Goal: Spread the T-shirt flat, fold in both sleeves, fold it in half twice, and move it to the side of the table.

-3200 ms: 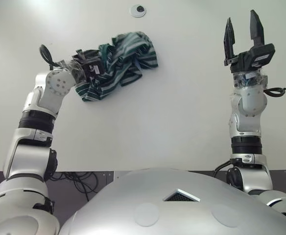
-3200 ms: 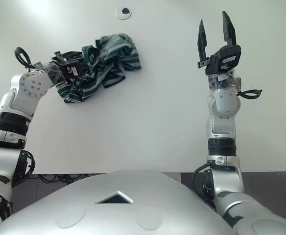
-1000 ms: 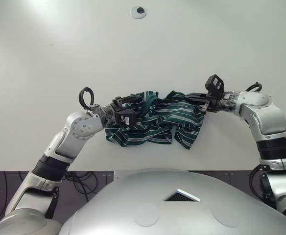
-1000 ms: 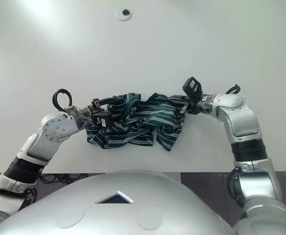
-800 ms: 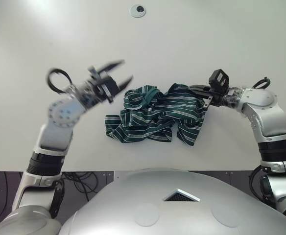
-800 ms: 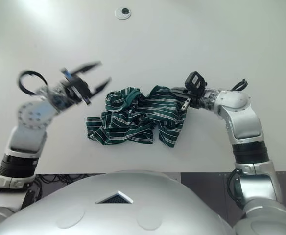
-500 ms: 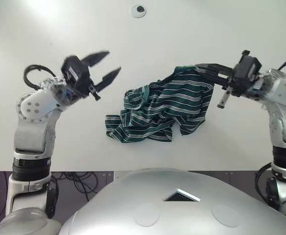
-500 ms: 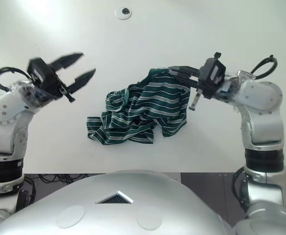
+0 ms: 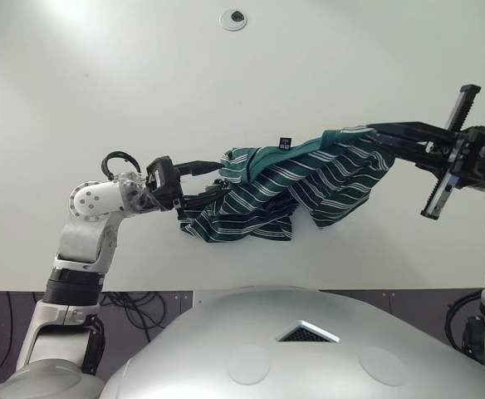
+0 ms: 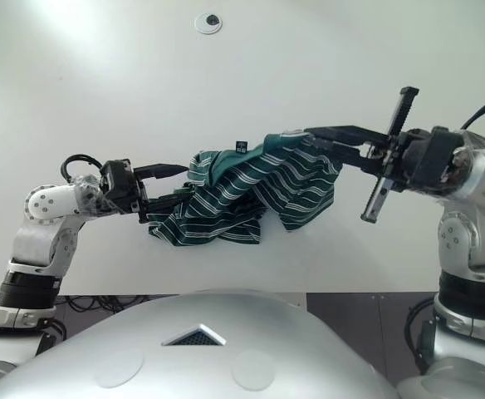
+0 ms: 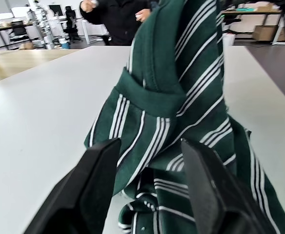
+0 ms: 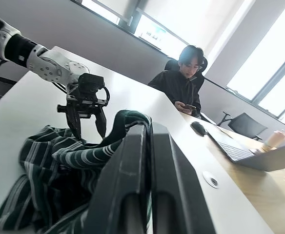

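Observation:
The dark green T-shirt [image 9: 267,195] with white stripes lies crumpled mid-table. Its right part is lifted and stretched to the right. My right gripper [image 9: 375,130] is shut on that raised edge, above the table at the right. In the right wrist view its fingers [image 12: 143,146] are pressed together on the fabric [image 12: 59,165]. My left gripper [image 9: 218,179] is low at the shirt's left edge and open, one finger above the bunched cloth and one beside it. The left wrist view has the shirt's collar fold [image 11: 157,92] between the spread fingers [image 11: 96,185].
The white table [image 9: 143,83] has a round cable port [image 9: 234,18] at its far middle and free room on all sides of the shirt. The table's near edge [image 9: 143,289] runs just below the shirt. A small black tag [image 9: 285,142] sticks up from the fabric.
My left gripper has dropped from its raised position to the shirt's left edge, still open. My right gripper has pulled the held edge farther right, stretching the shirt out.

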